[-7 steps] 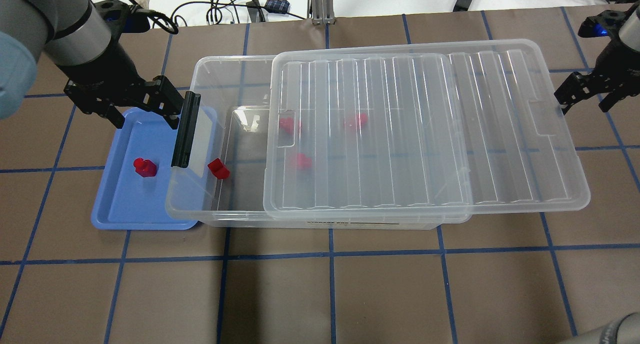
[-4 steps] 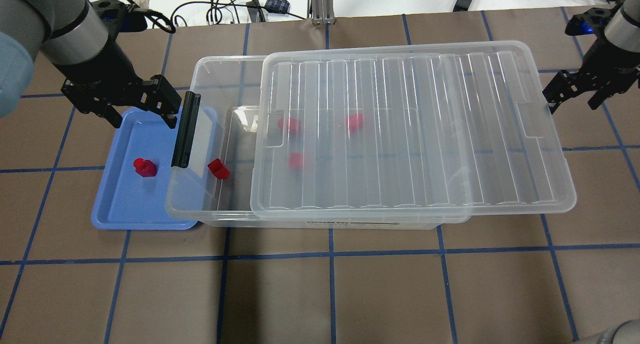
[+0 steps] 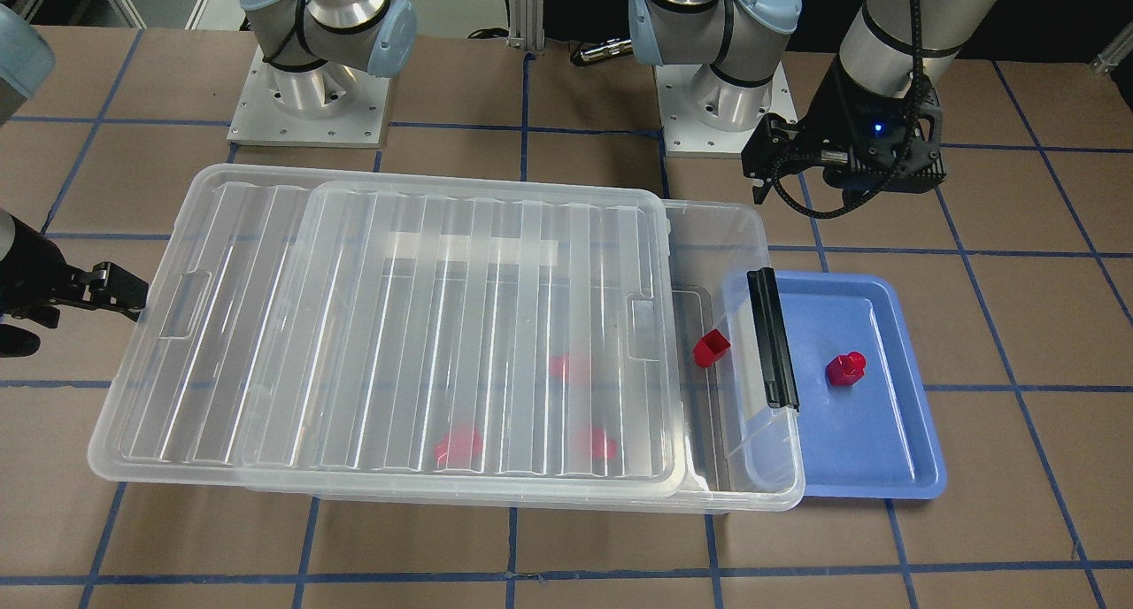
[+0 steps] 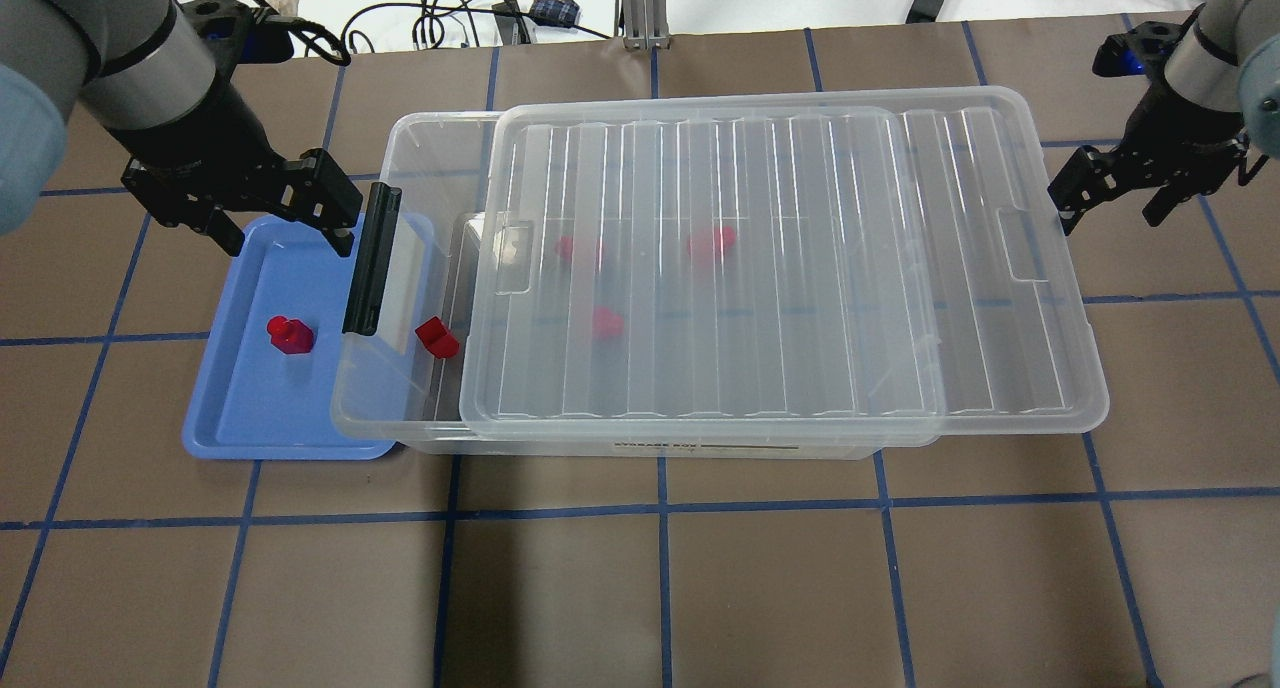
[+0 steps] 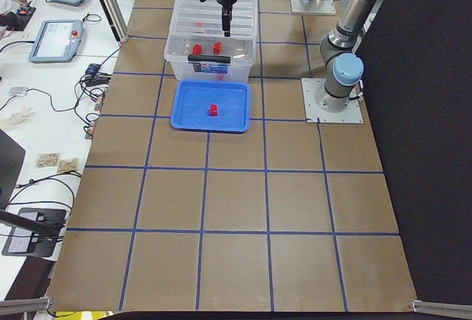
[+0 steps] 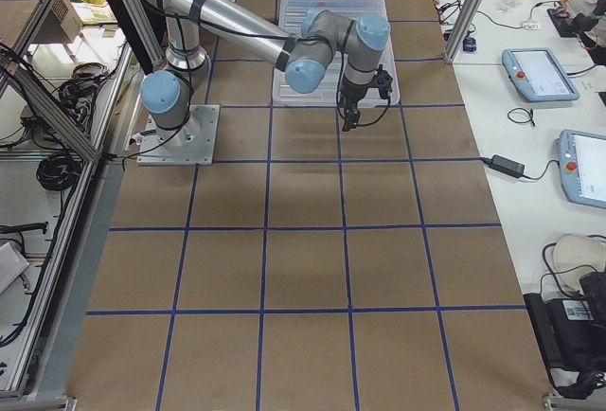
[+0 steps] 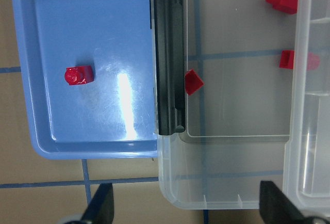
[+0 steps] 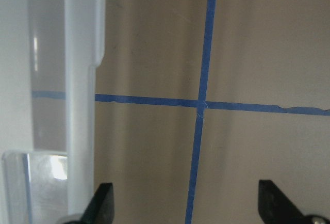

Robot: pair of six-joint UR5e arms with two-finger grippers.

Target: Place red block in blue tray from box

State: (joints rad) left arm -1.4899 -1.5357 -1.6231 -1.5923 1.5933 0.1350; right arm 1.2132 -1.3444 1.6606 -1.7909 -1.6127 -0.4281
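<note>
Now: block lies in the tray, left of its middle, clear of the rim. Bright glossy red, squarish body, round stud. Tray periwinkle blue, shallow, rounded corners.

Left end effector hangs over the tray's far edge, fingers spread wide, nothing between them.

Box clear plastic. Its latch end overlaps the tray's right side, black latch above the tray. The uncovered strip of box holds a hollow red piece near the latch.

Lid ribbed, translucent, sits offset to the right on the box and overhangs its right end. Three red pieces show blurred beneath it.

Right end effector just beside the lid's right end, fingers spread, empty. Whether one finger touches the lid's rim, cannot tell.

Surface brown, crossed by blue tape lines. Beyond its far edge, a white bench with cables. Side views show tablets on white benches.
</note>
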